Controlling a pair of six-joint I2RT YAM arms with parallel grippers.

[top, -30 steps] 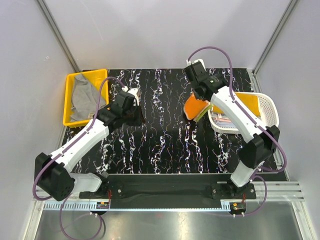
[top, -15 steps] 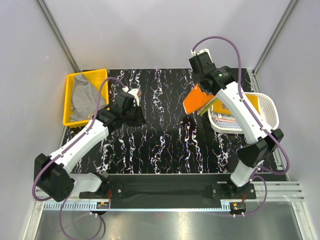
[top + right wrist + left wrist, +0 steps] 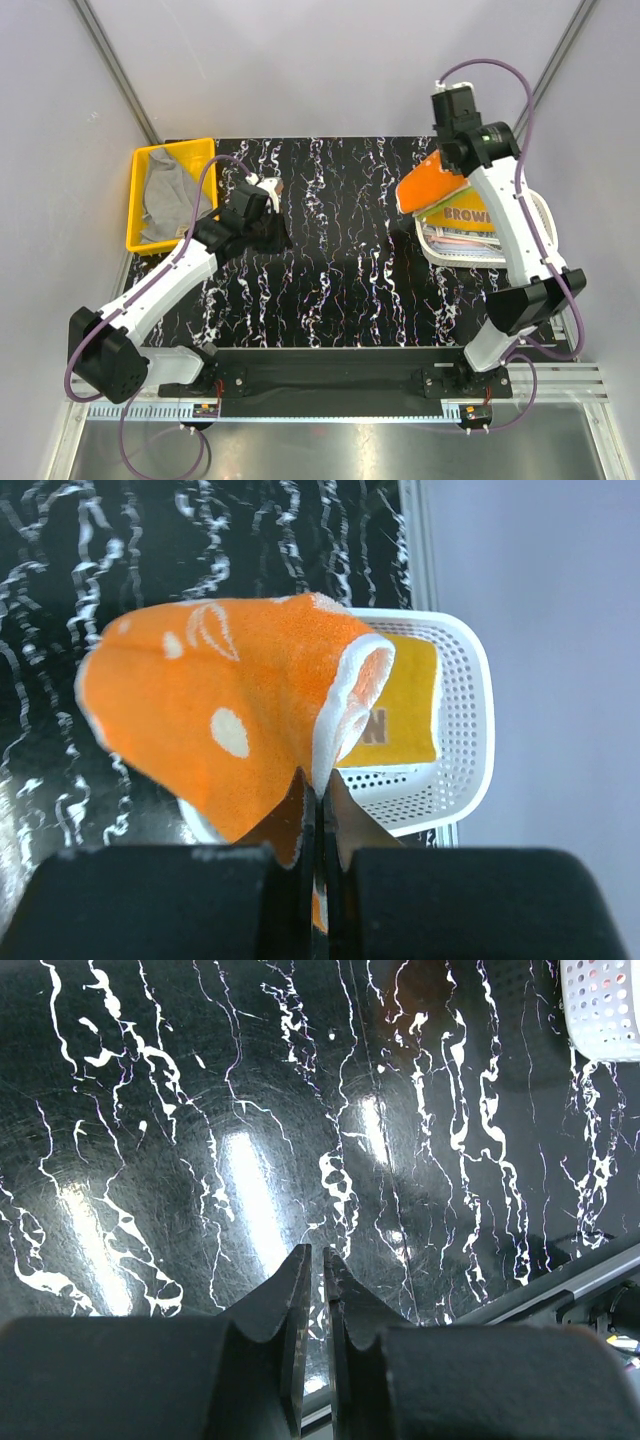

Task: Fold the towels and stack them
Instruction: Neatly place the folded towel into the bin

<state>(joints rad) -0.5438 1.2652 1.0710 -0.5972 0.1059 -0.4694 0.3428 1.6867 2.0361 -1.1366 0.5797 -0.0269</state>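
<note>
two right fingers [image 3: 352, 832] pinch orange towel [image 3: 215, 695] hem, cloth beyond tips.

Orange towel [image 3: 430, 184] aloft; grey towel [image 3: 165, 196] crumpled

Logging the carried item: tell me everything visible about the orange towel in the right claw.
The orange towel is soft terry-like cloth, bright orange with white spots and a white border, hanging draped from the claw. The right claw is shut on its white-edged fold, holding it off the table. From above it overlaps the left end of the white basket, above a lettered towel lying inside; whether they touch cannot be told.
</note>
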